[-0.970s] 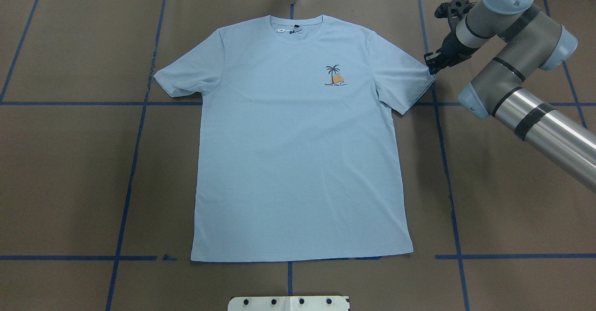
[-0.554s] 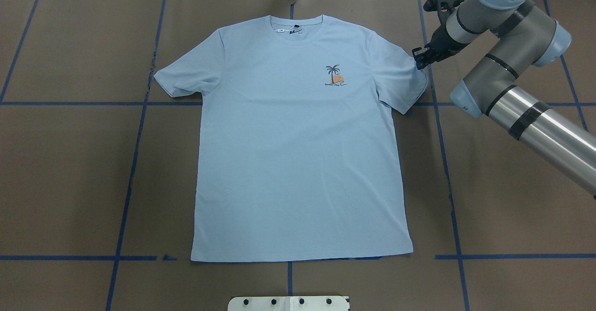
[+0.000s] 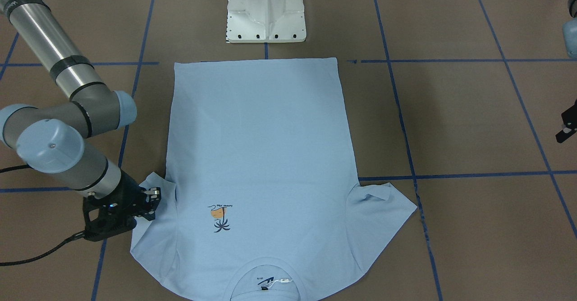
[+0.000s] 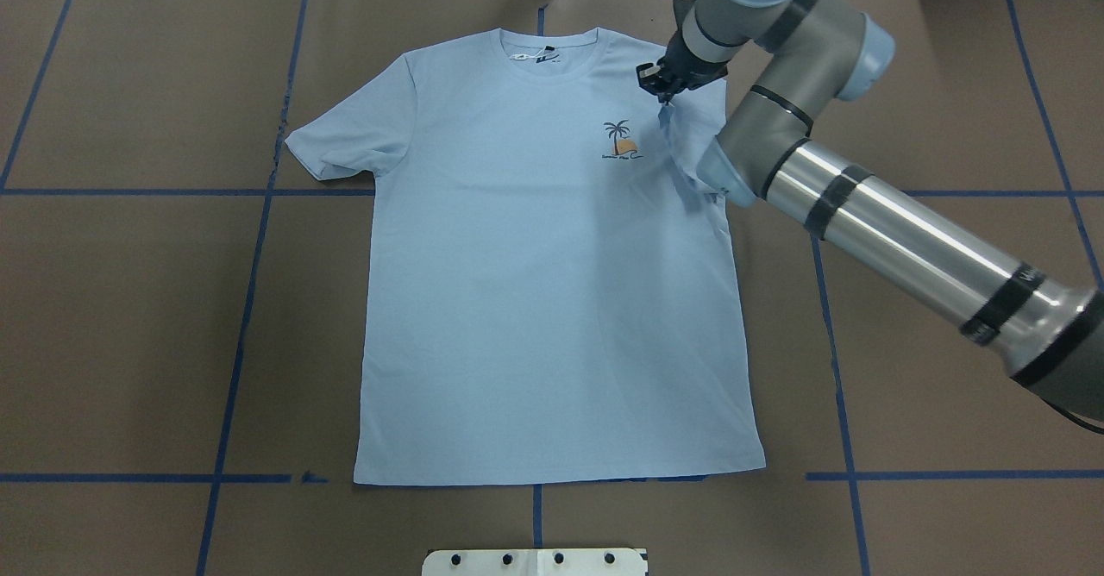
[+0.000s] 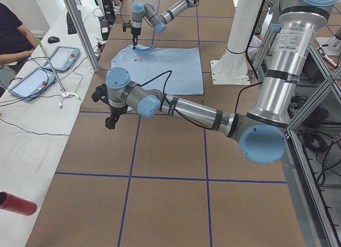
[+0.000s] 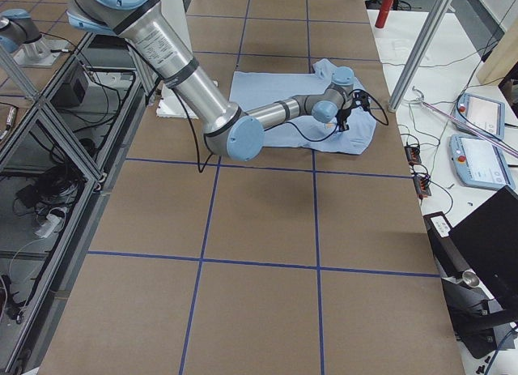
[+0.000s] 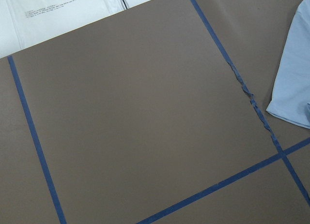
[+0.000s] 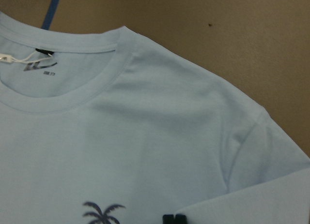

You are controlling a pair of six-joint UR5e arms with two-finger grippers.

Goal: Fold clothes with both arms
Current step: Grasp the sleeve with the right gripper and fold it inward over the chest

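Just now the right arm's black gripper [image 4: 660, 83] has dragged one sleeve [image 4: 677, 140], pinched between its fingers, in over the flat light blue palm-tree T-shirt [image 4: 552, 300] below them; the rest looks unfolded, and the far-off left gripper [image 5: 110, 121] fingers are wide open.

in the overhead view the right arm [image 4: 862, 214] lies across the t-shirt [image 4: 552, 300] and hides most of the sleeve [image 4: 683, 158] on that side. the right gripper [image 4: 661, 93] sits over that sleeve's gathered cloth, its own body covering where it meets the fabric; the wrist view shows only the fingertips [image 8: 168, 219], cut by the bottom edge. the left gripper [image 3: 568, 129], well away from the t-shirt's other sleeve, is sliced by the frame edge, but the left view shows its jaws wide open. the t-shirt's collar [image 3: 267, 263] runs off the bottom of the front-facing view. lettering under the print [image 4: 623, 140] and on the neck tag [image 3: 283, 281] is too small to read.
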